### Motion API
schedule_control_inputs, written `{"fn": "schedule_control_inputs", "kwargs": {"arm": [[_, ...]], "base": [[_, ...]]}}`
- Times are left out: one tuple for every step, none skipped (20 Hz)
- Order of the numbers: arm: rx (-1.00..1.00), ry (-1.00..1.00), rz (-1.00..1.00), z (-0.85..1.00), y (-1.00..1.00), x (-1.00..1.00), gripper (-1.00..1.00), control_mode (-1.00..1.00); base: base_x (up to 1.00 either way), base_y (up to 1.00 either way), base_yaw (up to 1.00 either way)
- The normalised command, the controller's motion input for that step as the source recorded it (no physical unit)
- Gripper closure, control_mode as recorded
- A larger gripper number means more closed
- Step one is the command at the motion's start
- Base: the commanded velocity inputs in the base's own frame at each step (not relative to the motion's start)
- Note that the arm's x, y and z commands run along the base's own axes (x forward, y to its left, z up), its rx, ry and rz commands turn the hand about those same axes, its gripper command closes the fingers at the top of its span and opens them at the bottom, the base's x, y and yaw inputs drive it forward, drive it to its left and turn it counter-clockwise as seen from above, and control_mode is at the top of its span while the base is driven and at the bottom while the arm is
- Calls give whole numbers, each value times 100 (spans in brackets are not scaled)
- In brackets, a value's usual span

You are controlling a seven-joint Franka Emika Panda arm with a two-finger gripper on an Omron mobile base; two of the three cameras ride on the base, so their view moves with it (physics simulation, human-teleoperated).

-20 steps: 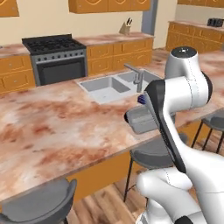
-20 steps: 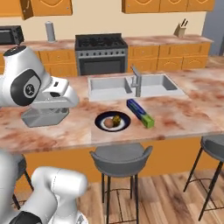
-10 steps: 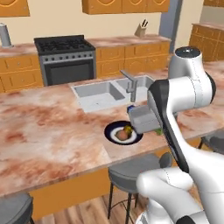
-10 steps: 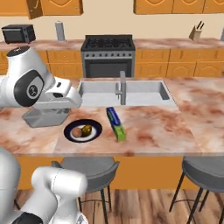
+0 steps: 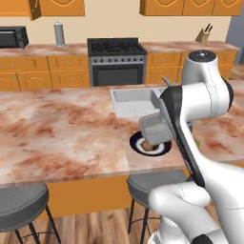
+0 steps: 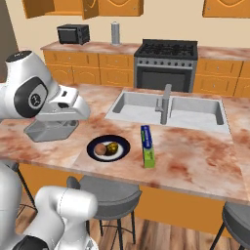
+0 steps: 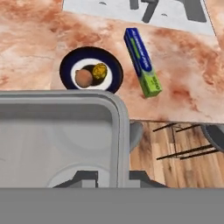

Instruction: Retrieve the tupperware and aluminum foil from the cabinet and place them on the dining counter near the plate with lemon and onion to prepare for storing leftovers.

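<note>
My gripper (image 7: 113, 176) is shut on the right wall of the grey tupperware (image 7: 57, 140). It holds the tupperware (image 6: 51, 130) level, just above the front of the dining counter (image 6: 195, 163), left of the plate (image 6: 108, 148). The dark plate (image 7: 91, 74) carries the onion (image 7: 83, 78) and the lemon (image 7: 99, 70). The blue aluminum foil (image 6: 147, 145) box with a green end lies on the counter right of the plate, by the sink. In the left base view the tupperware (image 5: 153, 129) hangs over the plate (image 5: 151, 146). The cabinet (image 6: 44, 7) stands open on the far wall.
An inset steel sink (image 6: 168, 108) with a faucet (image 6: 165, 103) lies behind the plate. Grey stools (image 6: 110, 195) stand under the counter's front edge. On the far wall are a stove (image 6: 165, 63), a microwave (image 6: 73, 34) and a grey canister (image 6: 115, 33).
The base has driven along the island, so the whole scene has shifted; plate and foil now sit nearer the arm. The tupperware has stayed in the shut gripper.
</note>
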Motion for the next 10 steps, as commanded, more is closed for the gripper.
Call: {"fn": "schedule_control_inputs", "kwargs": {"arm": [[0, 0, 32, -49, 41, 83, 100, -100], [0, 0, 22, -52, 39, 72, 100, -100], [0, -2, 17, -54, 39, 71, 100, -100], [0, -2, 16, -57, 37, 74, 100, -100], [0, -2, 16, -59, 35, 75, 100, -100], [0, -2, 13, -63, 39, 81, 100, -100], [0, -4, 11, -68, 37, 77, 100, -100], [0, -7, 7, -77, 44, 75, 100, -100], [0, -8, 3, -84, 40, 70, 100, -100], [0, -12, 0, -89, 44, 58, 100, -100]], "base": [[0, 0, 0], [0, 0, 0], [0, 0, 0], [0, 0, 0], [0, 0, 0], [0, 0, 0], [0, 0, 0], [0, 0, 0], [0, 0, 0], [0, 0, 0]]}}
